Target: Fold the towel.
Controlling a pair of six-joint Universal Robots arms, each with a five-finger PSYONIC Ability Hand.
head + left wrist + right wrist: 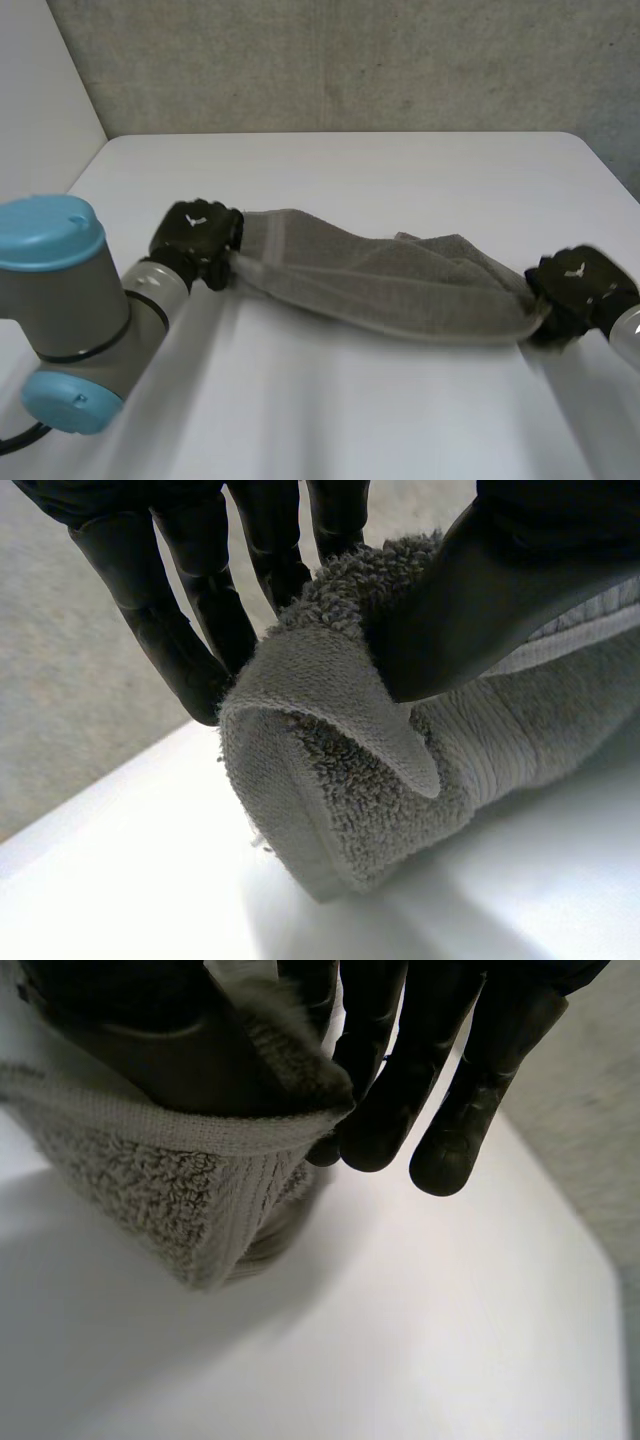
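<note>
Between left hand (pixel 197 232) and right hand (pixel 580 285) stretches towel (pixel 400 285).

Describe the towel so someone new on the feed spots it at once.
On the white table, look between the left hand and right hand. The towel is the grey terry strip spanning them, an end pinched in each; it alone is soft cloth.

White bench (pixel 400 180) w/ a rounded far-right corner, matte top, even light, soft shadows. Behind it a grey, speckled, concrete-like wall (pixel 350 60) runs across the back, meeting the bench's far edge. At the left a plain white panel (pixel 40 100) joins that wall in a vertical corner.
</note>
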